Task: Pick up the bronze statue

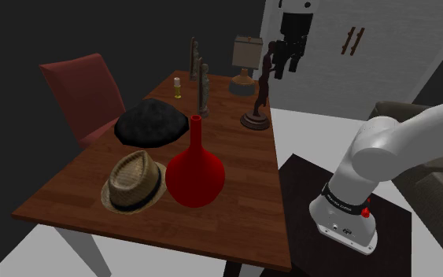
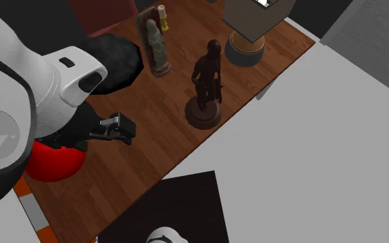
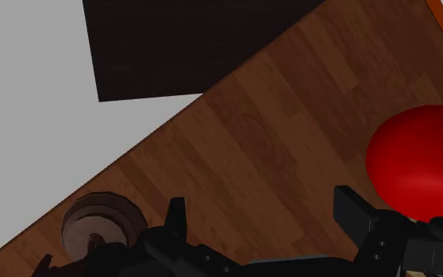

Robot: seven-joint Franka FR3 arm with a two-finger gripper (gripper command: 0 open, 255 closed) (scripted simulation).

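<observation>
The bronze statue point(image 1: 257, 93) is a dark brown standing figure on a round base, near the table edge at the shoulder view's right. From above, the statue point(image 2: 205, 81) stands upright between a lamp and the table edge. My black gripper point(image 1: 287, 71) hangs well above the table, up and to the right of the figure. In the second exterior view the gripper point(image 2: 119, 130) is left of the statue, over bare wood. The wrist view shows the gripper point(image 3: 264, 214) open with nothing in it; the statue's base point(image 3: 101, 226) lies outside its fingers, beside one of them.
On the wooden table point(image 1: 243, 169) are a red vase point(image 1: 195, 171), a straw hat point(image 1: 134, 182), a black hat point(image 1: 152, 124), two slim grey figures point(image 1: 204, 88), a small yellow bottle point(image 1: 178, 86) and a lamp point(image 1: 245, 61). A red chair point(image 1: 82, 90) stands behind; my dark stand point(image 3: 188, 47) is beside the table.
</observation>
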